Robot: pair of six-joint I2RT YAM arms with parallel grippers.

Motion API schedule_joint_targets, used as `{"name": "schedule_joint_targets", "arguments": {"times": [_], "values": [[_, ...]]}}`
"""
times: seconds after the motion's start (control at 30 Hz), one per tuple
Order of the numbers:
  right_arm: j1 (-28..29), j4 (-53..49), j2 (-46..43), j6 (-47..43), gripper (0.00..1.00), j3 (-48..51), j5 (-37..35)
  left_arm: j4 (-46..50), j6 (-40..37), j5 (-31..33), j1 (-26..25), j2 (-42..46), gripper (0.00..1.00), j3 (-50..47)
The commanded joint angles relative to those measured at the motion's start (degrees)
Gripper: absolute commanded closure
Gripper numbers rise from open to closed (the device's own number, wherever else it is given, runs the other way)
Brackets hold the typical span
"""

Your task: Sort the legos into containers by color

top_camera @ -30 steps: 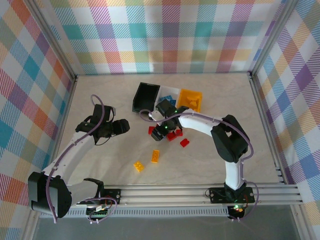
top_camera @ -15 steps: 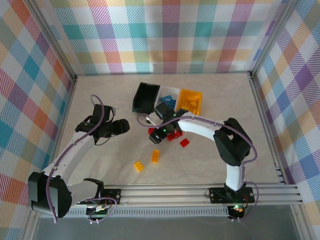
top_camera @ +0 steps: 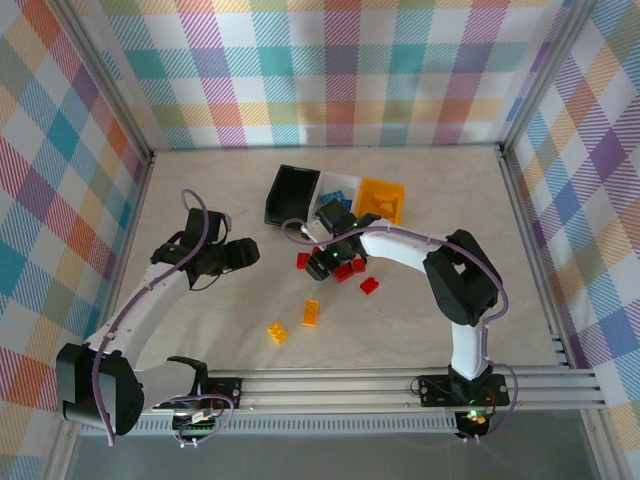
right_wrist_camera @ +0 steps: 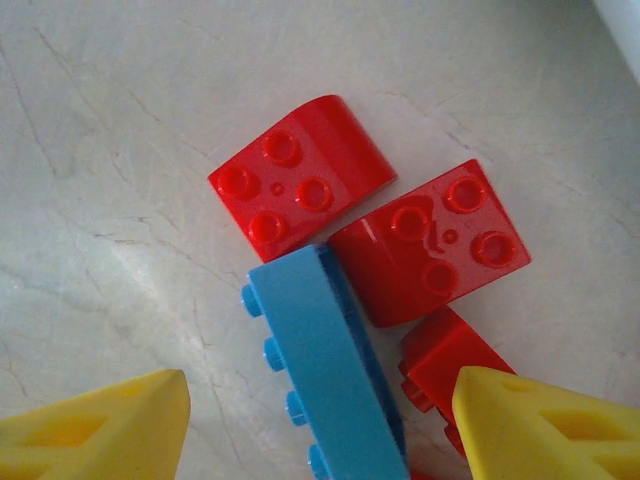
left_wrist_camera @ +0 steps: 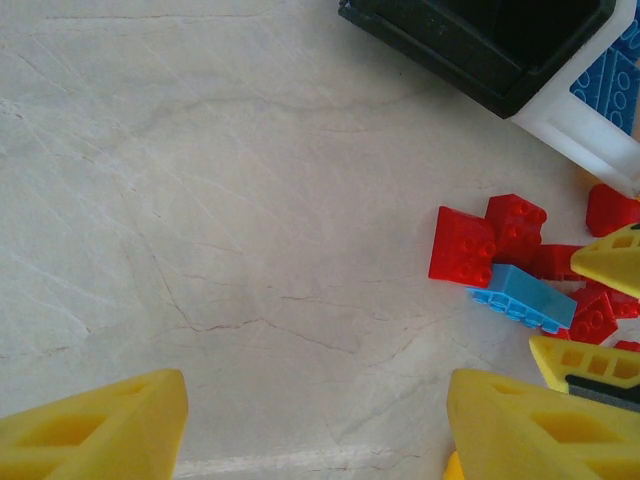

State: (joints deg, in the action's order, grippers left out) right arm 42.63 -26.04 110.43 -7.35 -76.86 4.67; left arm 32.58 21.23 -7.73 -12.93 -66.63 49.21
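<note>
Blue among red: the blue brick (right_wrist_camera: 320, 370) lies on its side straight below the right gripper (right_wrist_camera: 320, 430), whose fingers stand apart either side of its long faces. Two red bricks (right_wrist_camera: 300, 190) touch its far end. The left gripper (left_wrist_camera: 315, 440), also spread and holding nothing, sits well left. Blue bricks fill the white bin (left_wrist_camera: 570, 125), yellow pieces sit in the yellow-orange bin (top_camera: 368, 188), and the black bin (left_wrist_camera: 470, 60) looks empty.

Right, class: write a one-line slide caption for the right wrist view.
Open right end effector above a blue brick lying on its side, touching red bricks.
</note>
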Motion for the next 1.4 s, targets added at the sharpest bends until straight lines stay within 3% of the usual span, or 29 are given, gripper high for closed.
{"name": "schedule_joint_targets", "arguments": {"times": [0.0,0.2,0.7,1.37], "values": [[-0.6,-0.8,2.3,-0.2,0.29,-0.2,0.9,-1.1,-0.5,-0.8,1.1,-0.3,0.3,-0.7],[-0.7,-1.5,3.1,-0.5,0.28,-1.8,-0.7,-1.0,-0.5,-0.7,1.1,-0.2,0.3,-0.9],[3.2,0.1,-7.9,1.2,0.27,5.6,-3.0,-1.1,-0.4,-1.0,1.1,0.1,0.3,-0.9],[0.4,1.7,-1.6,3.5,0.28,5.2,-1.6,-1.5,-0.4,-0.9,1.2,-0.4,0.3,-1.0]]}}
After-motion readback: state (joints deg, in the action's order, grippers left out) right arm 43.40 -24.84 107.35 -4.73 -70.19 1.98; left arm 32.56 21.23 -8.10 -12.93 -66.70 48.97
